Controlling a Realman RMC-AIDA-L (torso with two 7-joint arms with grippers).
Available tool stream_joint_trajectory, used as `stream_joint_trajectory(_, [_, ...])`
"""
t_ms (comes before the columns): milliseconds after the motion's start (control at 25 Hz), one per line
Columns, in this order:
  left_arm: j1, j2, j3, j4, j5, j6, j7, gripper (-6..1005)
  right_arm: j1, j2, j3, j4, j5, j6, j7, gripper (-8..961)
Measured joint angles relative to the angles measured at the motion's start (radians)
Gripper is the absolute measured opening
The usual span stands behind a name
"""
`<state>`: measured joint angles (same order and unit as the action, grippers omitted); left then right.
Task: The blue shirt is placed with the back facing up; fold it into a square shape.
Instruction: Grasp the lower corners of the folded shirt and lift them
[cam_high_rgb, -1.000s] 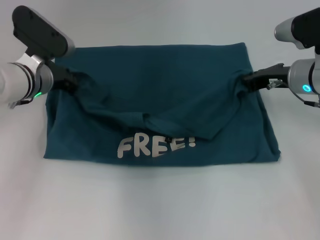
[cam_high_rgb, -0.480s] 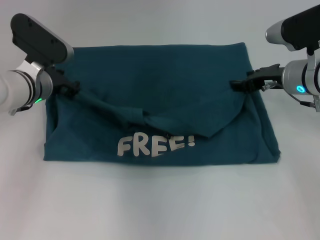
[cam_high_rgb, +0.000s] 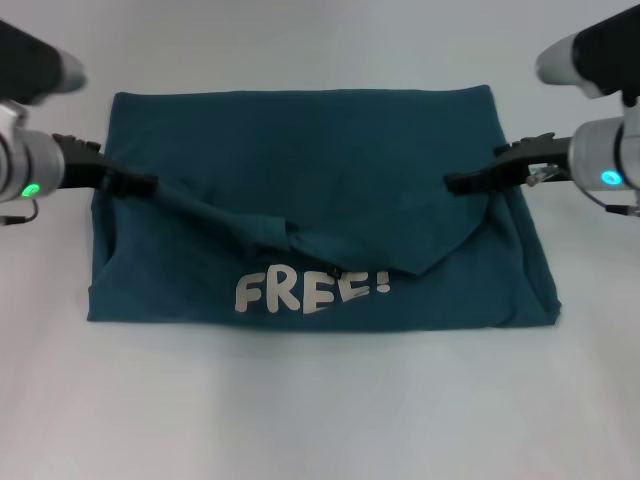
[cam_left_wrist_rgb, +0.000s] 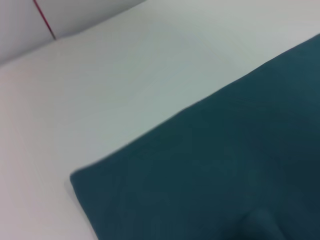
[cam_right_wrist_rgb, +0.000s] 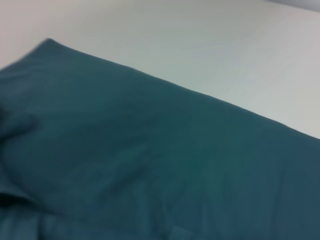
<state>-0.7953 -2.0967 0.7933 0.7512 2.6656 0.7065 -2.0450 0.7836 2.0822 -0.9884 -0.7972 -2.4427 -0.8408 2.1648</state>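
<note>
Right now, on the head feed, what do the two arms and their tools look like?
Both arms have silver-grey cylindrical wrists with black covers above. The left wrist shows a green light, the right a blue ring light with thin cables beside it. The left tool and right tool are slim, black and pointed, reaching over the blue shirt.

Head looks down; wrist views hover close over shirt (cam_high_rgb: 320, 160).

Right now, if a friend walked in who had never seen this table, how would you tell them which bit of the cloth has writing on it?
Start at the white table and find the dark teal-blue knit T-shirt lying folded between the two arms. Along its near edge, below a pointed flap of cloth, sits pale lettering reading FREE!. It is the only marking; the rest of the shirt is plain teal.
</note>
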Motion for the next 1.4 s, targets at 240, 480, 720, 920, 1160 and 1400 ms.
stream_joint_trajectory(240, [0.101,0.005,0.004,0.273,0.006,0.377,-0.279,920,-0.065,-0.001,-0.004,-0.197,-0.049,-0.193,0.078,917])
stream_joint_trajectory(480, [0.118,0.035,0.004,0.276,0.01,0.517,-0.446,936,-0.088,0.008,-0.007,-0.305,-0.133,-0.308,0.14,920])
stream_joint_trajectory(720, [0.075,0.067,0.003,0.148,0.056,0.551,-0.497,936,-0.096,0.008,-0.02,-0.317,-0.133,-0.328,0.145,920])
stream_joint_trajectory(920, [0.08,0.067,-0.003,0.145,0.059,0.56,-0.512,936,-0.098,0.007,-0.059,-0.314,-0.138,-0.33,0.164,919])
stream_joint_trajectory(1160, [0.092,0.07,-0.005,0.147,0.06,0.563,-0.528,936,-0.099,0.007,-0.069,-0.316,-0.143,-0.336,0.172,919])
stream_joint_trajectory(1400, [0.096,0.064,0.002,0.135,0.079,0.536,-0.543,937,-0.1,0.007,-0.07,-0.318,-0.144,-0.335,0.173,920])
